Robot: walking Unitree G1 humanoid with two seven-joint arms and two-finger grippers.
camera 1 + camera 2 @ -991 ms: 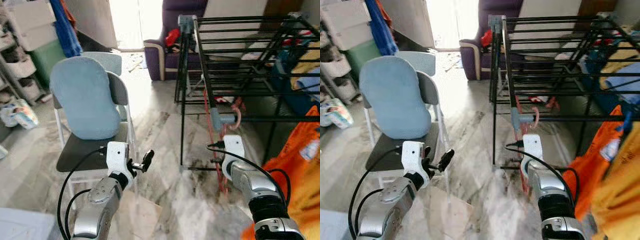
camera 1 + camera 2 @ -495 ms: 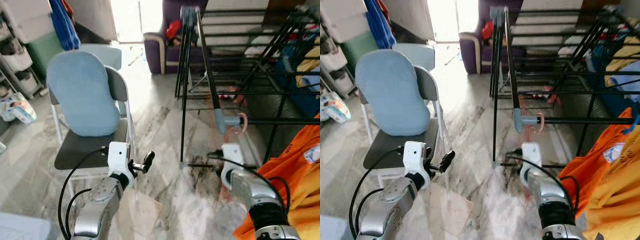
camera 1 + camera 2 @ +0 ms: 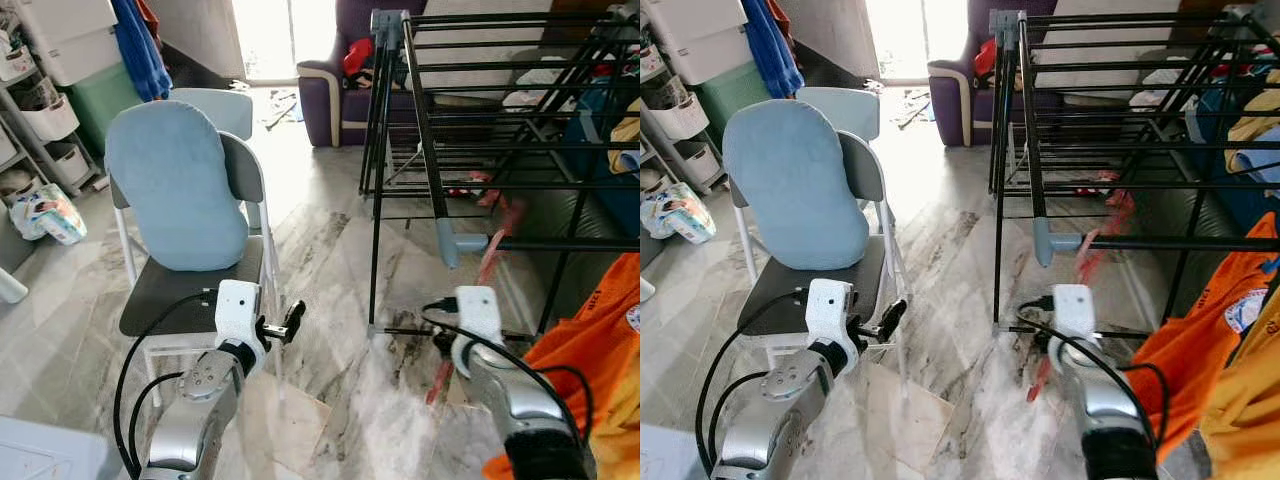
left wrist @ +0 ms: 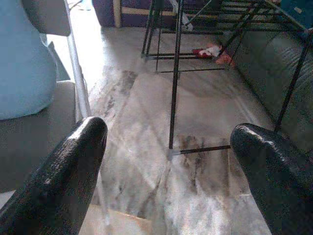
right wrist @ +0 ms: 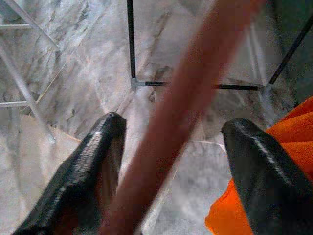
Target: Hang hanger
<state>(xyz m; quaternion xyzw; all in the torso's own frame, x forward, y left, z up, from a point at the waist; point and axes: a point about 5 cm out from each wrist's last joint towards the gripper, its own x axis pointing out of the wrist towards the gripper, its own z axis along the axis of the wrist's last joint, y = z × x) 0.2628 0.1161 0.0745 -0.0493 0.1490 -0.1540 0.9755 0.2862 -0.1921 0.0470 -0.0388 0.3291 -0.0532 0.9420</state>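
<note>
Right gripper (image 5: 171, 161) fingers spread wide; blurred thin red plastic hanger (image 5: 190, 103) crosses between them, beside black metal drying rack (image 3: 470, 120). Left gripper (image 4: 166, 166) wide open, empty, above marble floor (image 4: 146, 122)

Lighting: daylight, strong, entering from a far doorway (image 3: 270, 35) that is blown out to white. Glare: a bright streak runs along the marble floor (image 3: 310, 215) toward the near side. Shadows: soft, beneath the chair (image 3: 190, 250) and the drying rack (image 3: 500, 110). Head views: sharp overall, with slight bowing of straight lines at the edges. Motion blur: the pink hanger (image 3: 470, 300) is smeared. Right wrist view: the same hanger (image 5: 186, 112) is a blurred diagonal band; near fingers (image 5: 83, 171) soft. Left wrist view: evenly lit, fingers (image 4: 63, 171) out of focus.
</note>
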